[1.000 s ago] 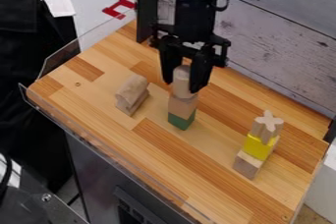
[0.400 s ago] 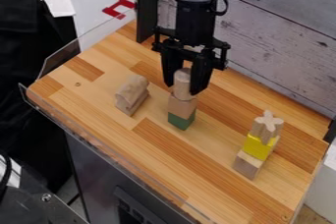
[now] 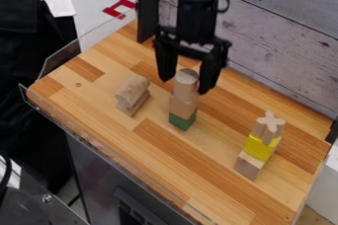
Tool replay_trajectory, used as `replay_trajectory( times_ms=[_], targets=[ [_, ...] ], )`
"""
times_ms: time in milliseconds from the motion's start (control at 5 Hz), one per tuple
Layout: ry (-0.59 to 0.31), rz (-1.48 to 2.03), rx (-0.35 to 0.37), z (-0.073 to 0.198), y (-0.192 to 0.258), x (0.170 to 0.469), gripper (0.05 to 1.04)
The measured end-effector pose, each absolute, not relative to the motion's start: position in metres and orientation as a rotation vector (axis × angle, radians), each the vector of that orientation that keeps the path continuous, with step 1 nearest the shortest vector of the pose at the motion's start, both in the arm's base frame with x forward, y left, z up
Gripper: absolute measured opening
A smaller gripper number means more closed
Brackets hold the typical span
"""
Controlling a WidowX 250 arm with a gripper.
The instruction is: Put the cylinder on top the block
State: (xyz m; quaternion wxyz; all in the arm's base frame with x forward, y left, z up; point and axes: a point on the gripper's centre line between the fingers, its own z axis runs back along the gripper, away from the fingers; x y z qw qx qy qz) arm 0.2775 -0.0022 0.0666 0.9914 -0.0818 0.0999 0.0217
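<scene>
Dark metal with a round bolt head sat at the lower left of the frame, nearest the camera. Just past it, a clear guard ran along the near edge of the desk, whose top was laid in lighter and darker wooden strips.

Lower right: a stack of three. Plain wooden block at the base, yellow block on that, cross-shaped wooden piece upright on top.

Centre: second stack. Green block at the bottom, plain tan block over it, and the cylinder standing upright on the tan block, its round end up.

Left of centre, near that stack but apart from it: a pale wooden shape with a rounded upper part, set on the desk.

Top centre: black arm entered from the upper edge. The tool hung around the cylinder's upper part, fingers spread, one to each side, with gaps between them and the wood; nothing was pinched.

Farther back: a red bracket-like piece at upper left, a dark post right of it, and weathered grey planks across the upper right.
</scene>
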Motion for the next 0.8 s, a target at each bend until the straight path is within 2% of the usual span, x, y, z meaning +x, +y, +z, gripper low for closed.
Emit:
replay_trajectory(
  times_ms=[200, 400, 600, 800],
  targets=[
    [0.094, 0.03, -0.126, 0.104, -0.004, 0.29, 1.001],
    [0.031, -0.033, -0.067, 0.142, -0.018, 0.299, 1.001],
    [0.008, -0.088, -0.062, 0.153, -0.036, 0.303, 1.001],
    [0.022, -0.124, -0.092, 0.151, -0.057, 0.298, 1.001]
  ],
)
